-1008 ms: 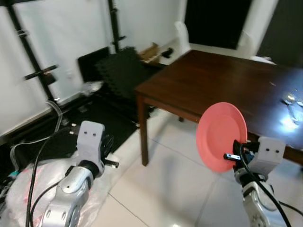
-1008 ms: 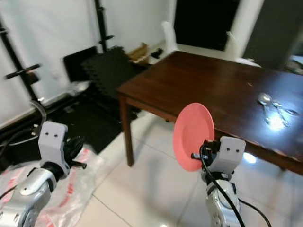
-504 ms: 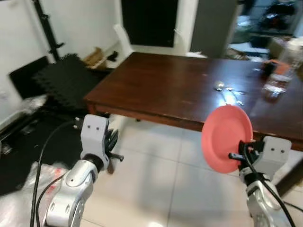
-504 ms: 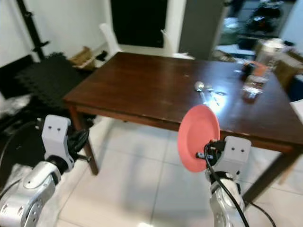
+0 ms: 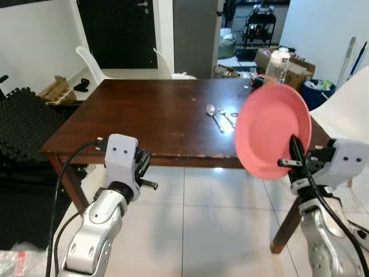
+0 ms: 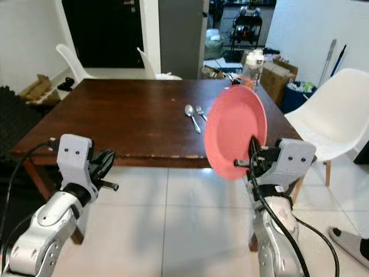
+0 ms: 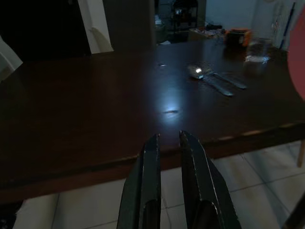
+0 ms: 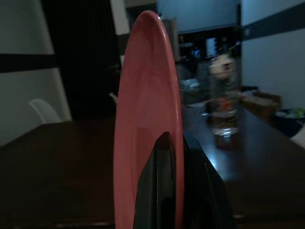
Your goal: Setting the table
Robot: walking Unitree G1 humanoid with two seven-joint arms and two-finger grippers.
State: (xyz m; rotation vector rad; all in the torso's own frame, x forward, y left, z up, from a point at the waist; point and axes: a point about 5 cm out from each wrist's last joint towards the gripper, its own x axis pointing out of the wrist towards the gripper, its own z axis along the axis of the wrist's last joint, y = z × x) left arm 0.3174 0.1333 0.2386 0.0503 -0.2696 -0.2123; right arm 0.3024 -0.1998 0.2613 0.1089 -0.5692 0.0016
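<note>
Your right gripper clamps the pink plate on edge, upright, face toward your left; left gripper nearly closed, empty.

White chairs stand at right and top left; cardboard box and black foam mats lie at left.

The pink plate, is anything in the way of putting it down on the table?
Nothing visible blocks it. The right gripper holds the pink plate on edge in front of the table. The near part of the tabletop is bare; the spoons and the bottle lie farther back.
</note>
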